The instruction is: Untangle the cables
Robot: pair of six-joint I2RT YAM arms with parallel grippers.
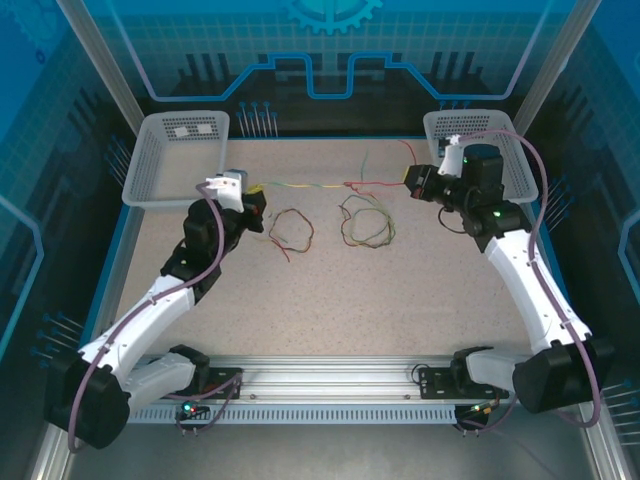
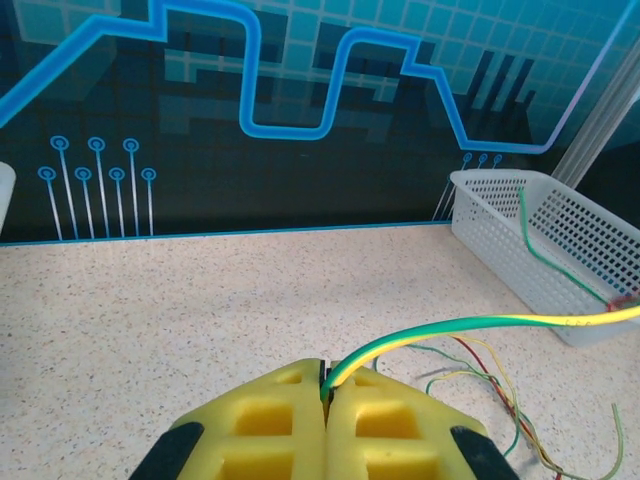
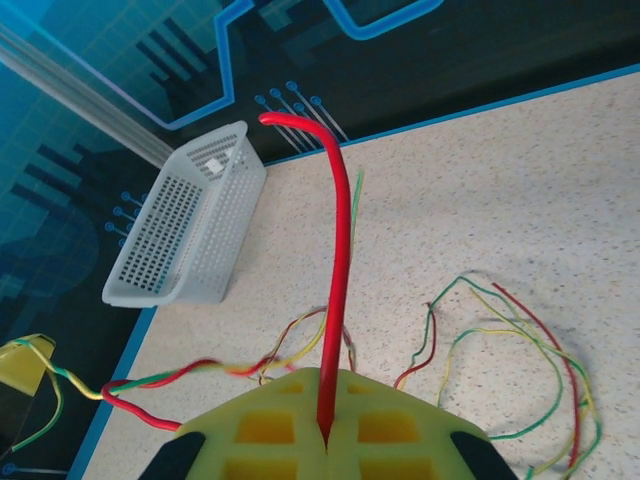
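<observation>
Seen from above, the left tool and the right tool stand well apart over the far half of the table. A line strung nearly straight between them is the yellow-green cable on the left and the red cable on the right.

The overhead view does not show the grip, but the wrist cameras do. The left tool's yellow pads are pressed together on the yellow-green cable, which arcs out to the right above the table. The right tool's pads are clamped on the red cable, whose free end stands up from them and curls over at the top.

The right wrist view also shows the red and yellow-green strands twisting round each other in the air between the tools. From above this is only a small kink.

The rest of the cables lie on the table in two loose heaps in front of that line. The brown-red loop is nearer the left tool. The mixed tangle of red, green and yellow is near the middle, and I cannot count its strands.

There are two white baskets, one at each far corner: the left basket and the right basket.
</observation>
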